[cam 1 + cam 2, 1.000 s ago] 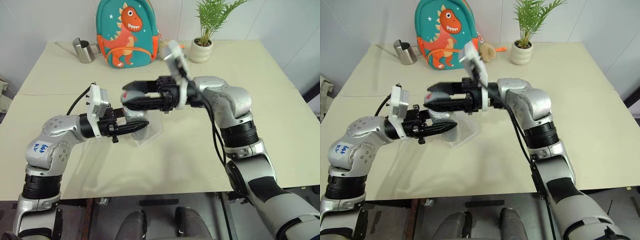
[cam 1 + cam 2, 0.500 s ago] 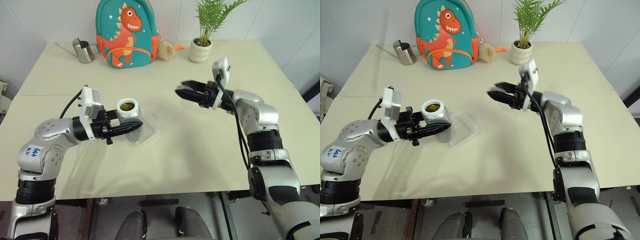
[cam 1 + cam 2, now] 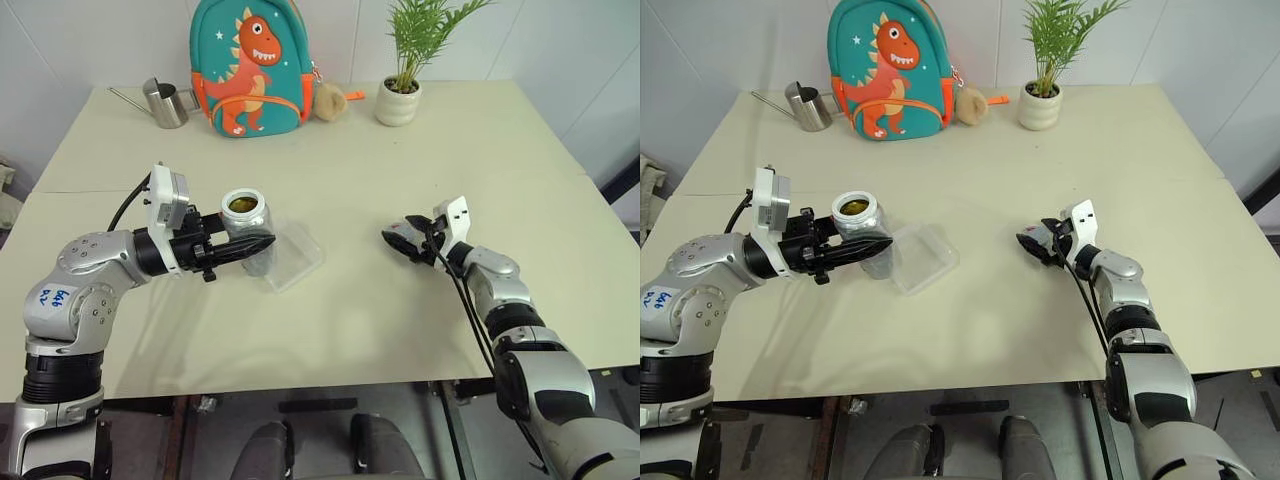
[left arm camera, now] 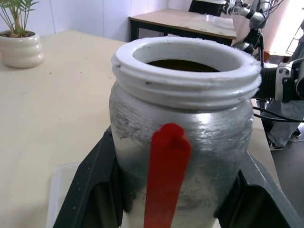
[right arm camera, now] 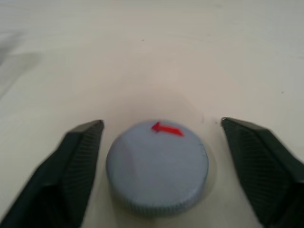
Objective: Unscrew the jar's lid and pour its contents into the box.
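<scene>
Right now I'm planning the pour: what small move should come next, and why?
Probably tilt the open jar, held upright by the left gripper, toward the clear box beside it. The lid already lies on the table between the right gripper's open fingers.

Bright, even indoor light, seems from overhead. Soft faint shadows on the cream matte tabletop (image 3: 330, 160), esp. under the silvery-grey cylindrical jar w/ white threaded rim (image 4: 183, 123) and both arms. Head views sharp across the frame, no obvious edge distortion. Left wrist view: jar crisp w/ mild sheen on its metallic side, background plainly visible. Right wrist view soft; round flat grey lid w/ red mark (image 5: 156, 166) slightly blurred, black fingers (image 5: 71, 166) fuzzier.
</scene>
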